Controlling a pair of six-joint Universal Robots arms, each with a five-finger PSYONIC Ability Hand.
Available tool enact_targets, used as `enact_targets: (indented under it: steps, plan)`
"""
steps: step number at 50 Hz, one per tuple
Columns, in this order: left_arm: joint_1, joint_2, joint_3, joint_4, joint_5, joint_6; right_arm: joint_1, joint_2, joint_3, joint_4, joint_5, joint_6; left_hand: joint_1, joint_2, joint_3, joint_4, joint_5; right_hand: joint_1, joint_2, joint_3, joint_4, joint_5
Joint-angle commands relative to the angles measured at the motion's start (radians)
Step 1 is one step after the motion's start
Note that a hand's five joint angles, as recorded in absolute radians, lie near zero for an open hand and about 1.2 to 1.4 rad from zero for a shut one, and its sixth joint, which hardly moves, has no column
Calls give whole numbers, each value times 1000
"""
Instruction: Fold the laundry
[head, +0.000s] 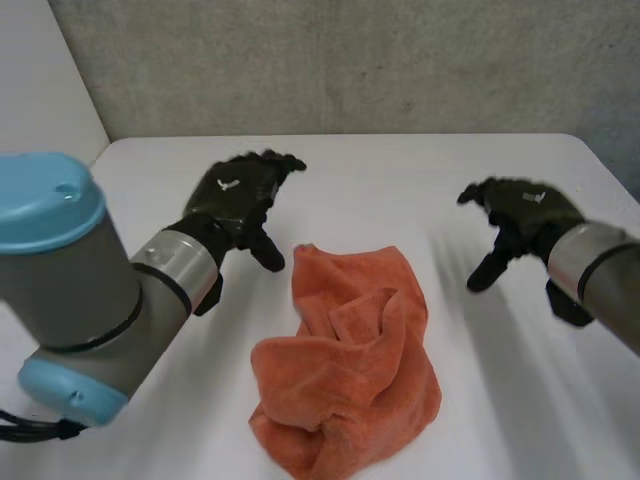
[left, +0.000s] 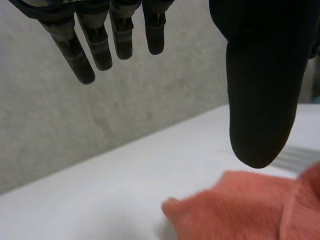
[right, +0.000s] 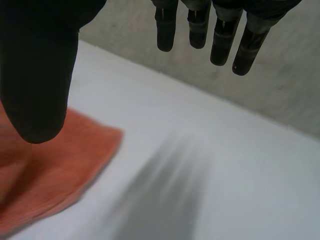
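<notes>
My left hand (head: 232, 195) hovers over the white tabletop (head: 400, 175), just beside the far left corner of the towel. Its fingers (left: 84, 59) are straight and spread, the thumb (left: 257, 100) stands well apart from them, and they hold nothing. In my left wrist view that corner sits just below the thumb tip, and I see no contact.

Between my two hands lies the crumpled orange terry-cloth towel (head: 350, 365), bunched in a loose heap in the middle of the tabletop. Its near part is rolled under itself, and a flap is folded across the top. Only the far part lies flat.

My right hand (head: 520, 215) hangs on the other side, further from the cloth than my left. Its fingers (right: 220, 42) are straight and parted, the thumb is out to the side, and it is empty too. In my right wrist view the towel's edge (right: 75, 155) lies beside the thumb.

I judge that the folding has not begun and that I am at the reach before the first grasp. Next, each hand needs to come down on a far corner, pinch the cloth between thumb and fingers, and pull the corners apart so the heap spreads flat. My right hand's corner lies in plain view, so finding it should not be the hard part.
</notes>
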Motion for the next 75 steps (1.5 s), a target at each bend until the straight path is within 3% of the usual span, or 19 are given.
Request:
enact_targets:
  steps: [1, 6, 20, 33, 36, 38, 39, 40, 41, 42, 44, 46, 50, 57, 67, 75]
  plan:
    - [-3, -135, 47, -95, 103, 0, -2, 2, 112, -5, -79, 141, 55, 55, 56, 56, 55, -38, -44, -38, -59, -66]
    - [-17, -187, 63, -140, 119, -2, -3, 5, 214, -37, -99, 201, 55, 55, 56, 56, 55, -38, -44, -38, -59, -66]
    - [-127, -264, 129, -140, 146, 1, -8, -25, 352, -120, -94, 190, 55, 55, 56, 56, 55, -38, -44, -38, -59, -66]
    - [-204, -351, 188, -137, 204, 46, -103, -121, 411, -146, -95, 138, 99, 99, 100, 100, 99, -38, -44, -38, -59, -66]
    - [-207, -370, 188, -137, 200, 75, -129, -124, 417, -146, -97, 116, 284, 284, 285, 285, 284, -38, -44, -38, -59, -66]
    - [-207, -376, 191, -135, 194, 97, -149, -123, 422, -146, -105, 100, 701, 701, 703, 702, 701, -38, -44, -38, -59, -66]
    - [-207, -376, 191, -135, 194, 97, -149, -123, 422, -146, -105, 99, 704, 704, 705, 705, 704, -38, -44, -38, -59, -66]
    - [-207, -376, 193, -132, 186, 101, -151, -121, 422, -144, -108, 95, 986, 986, 987, 987, 986, -38, -44, -38, -59, -66]
    - [-207, -376, 193, -132, 186, 101, -151, -121, 422, -144, -108, 95, 989, 989, 990, 989, 988, -38, -44, -38, -59, -66]
    - [-206, -368, 191, -121, 166, 101, -151, -118, 420, -146, -109, 93, 1131, 1131, 1132, 1131, 1130, -38, -44, -38, -59, -66]
    - [-204, -356, 188, -103, 128, 103, -146, -110, 414, -144, -109, 93, 1132, 1132, 1133, 1133, 1132, -38, -44, -38, -59, -66]
    - [-201, -290, 172, -60, 36, 106, -141, -88, 400, -144, -112, 95, 1132, 1132, 1133, 1133, 1132, -38, -44, -38, -59, -66]
    - [-200, -210, 138, -25, -33, 107, -134, -35, 360, -143, -115, 109, 1132, 1132, 1133, 1133, 1132, -38, -44, -38, -59, -66]
    - [-195, -69, 61, -11, -39, 126, 3, 70, 230, -130, -142, 260, 1132, 1132, 1133, 1133, 1132, -38, -44, -38, -59, -66]
    - [-124, 110, -66, -8, -38, 331, 87, 147, 135, -121, -207, 454, 1132, 1132, 1133, 1133, 1132, -38, -44, -38, -59, -66]
    - [-104, 199, -101, -5, -41, 357, 184, 245, 47, -63, -266, 546, 1132, 1132, 1133, 1133, 1132, -38, -44, -38, -59, -66]
